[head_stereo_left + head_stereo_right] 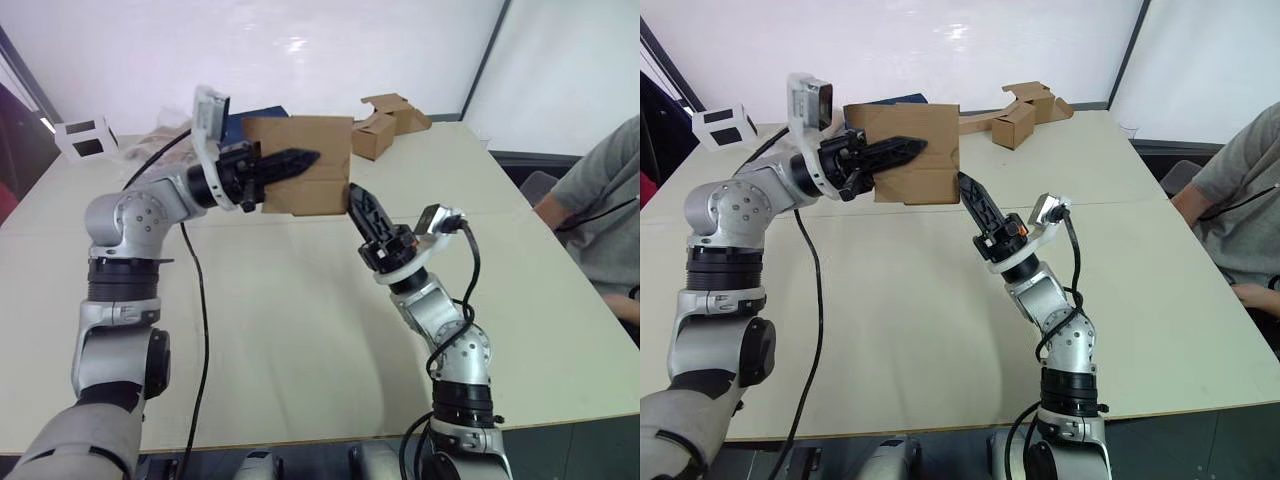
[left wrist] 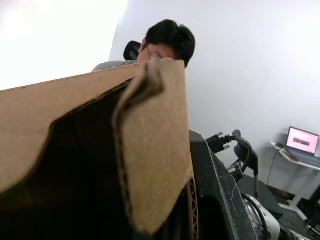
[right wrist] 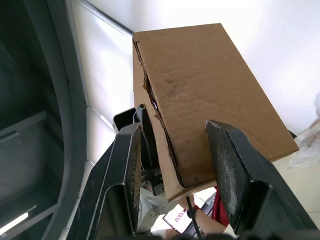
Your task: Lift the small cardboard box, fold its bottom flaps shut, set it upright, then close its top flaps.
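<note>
Small cardboard box (image 1: pixel 300 165) held in the air above the table's (image 1: pixel 300 320) far half, clamped by the left gripper (image 1: pixel 290 162), fingers across its front face. Right gripper (image 1: pixel 358 205) w/ jaws apart, tips at the box's lower right corner. Seated person (image 1: pixel 600 200) at right edge.

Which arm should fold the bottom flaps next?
Right, probably. The left end effector is clamped on the box, holding it above the table. The right end effector is open at the box's lower corner, gripping nothing, so it is free to push flaps.
</note>
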